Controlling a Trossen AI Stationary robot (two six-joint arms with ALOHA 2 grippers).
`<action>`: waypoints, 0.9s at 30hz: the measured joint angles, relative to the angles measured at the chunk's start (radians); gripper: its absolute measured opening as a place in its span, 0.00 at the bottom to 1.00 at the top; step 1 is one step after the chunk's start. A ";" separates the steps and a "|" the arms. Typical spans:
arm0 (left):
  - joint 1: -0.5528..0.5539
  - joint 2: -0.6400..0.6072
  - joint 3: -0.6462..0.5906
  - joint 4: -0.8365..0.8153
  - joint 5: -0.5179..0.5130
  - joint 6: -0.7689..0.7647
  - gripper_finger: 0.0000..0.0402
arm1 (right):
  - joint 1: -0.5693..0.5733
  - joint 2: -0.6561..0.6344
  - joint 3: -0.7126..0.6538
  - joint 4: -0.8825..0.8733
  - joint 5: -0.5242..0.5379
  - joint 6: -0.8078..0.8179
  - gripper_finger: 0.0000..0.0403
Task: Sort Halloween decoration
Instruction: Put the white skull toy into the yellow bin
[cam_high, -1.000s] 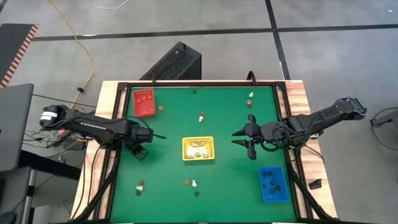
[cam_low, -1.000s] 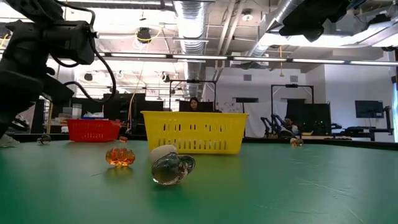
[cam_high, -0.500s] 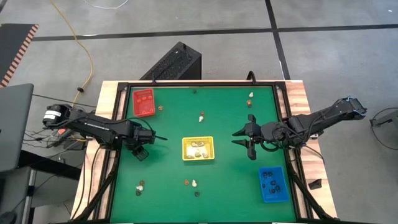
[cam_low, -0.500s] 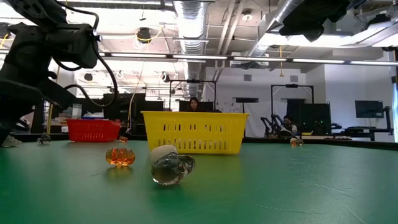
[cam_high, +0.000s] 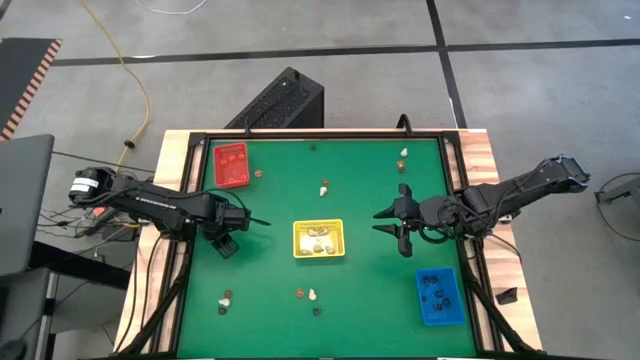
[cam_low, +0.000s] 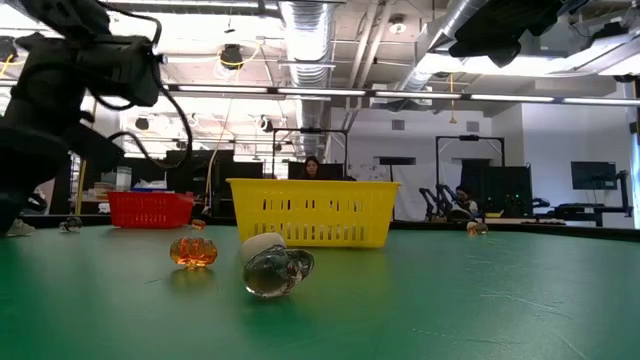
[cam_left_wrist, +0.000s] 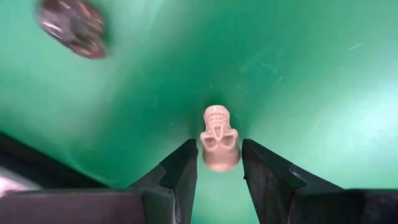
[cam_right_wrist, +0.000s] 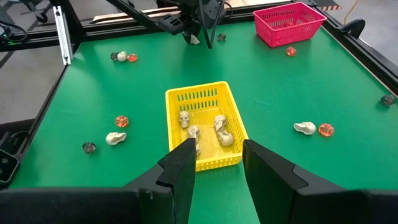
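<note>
My left gripper (cam_left_wrist: 219, 155) points down over the table's left side (cam_high: 226, 244), part open around a cream-white skull trinket (cam_left_wrist: 219, 138). A dark trinket (cam_left_wrist: 74, 28) lies on the mat close by. My right gripper (cam_high: 400, 232) hovers right of the yellow tray (cam_high: 318, 239), open with nothing between its fingers (cam_right_wrist: 217, 168). The yellow tray holds several cream skulls (cam_right_wrist: 219, 132). Loose decorations lie on the mat: a cream one (cam_high: 323, 188), an orange one (cam_high: 258, 172), and a small group near the front (cam_high: 312, 295). My left gripper has its two fingertips either side of the skull, not yet pinching it, coming from above and pointing down. The skull's face is turned toward the camera. The skull rests on the green mat.
A red tray (cam_high: 230, 165) stands at the far left and a blue tray (cam_high: 438, 296) with black trinkets at the near right. An orange pumpkin (cam_low: 193, 250) and a glassy skull (cam_low: 277, 270) lie near the front edge. A black frame rims the table (cam_high: 320, 134).
My left arm has shifted a little and its wrist has rolled slightly, while the gripper stays over the same spot, still part open around the skull. My right arm has kept still.
</note>
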 joint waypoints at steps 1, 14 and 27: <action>0.000 0.000 0.013 -0.016 -0.008 0.003 0.29 | 0.000 0.000 0.000 0.000 0.000 0.000 0.41; 0.000 0.000 0.008 -0.014 -0.031 -0.031 0.29 | 0.000 0.000 0.000 0.000 0.000 0.000 0.41; 0.000 0.000 -0.013 0.015 -0.067 -0.025 0.29 | 0.000 0.000 0.000 0.000 0.000 0.000 0.41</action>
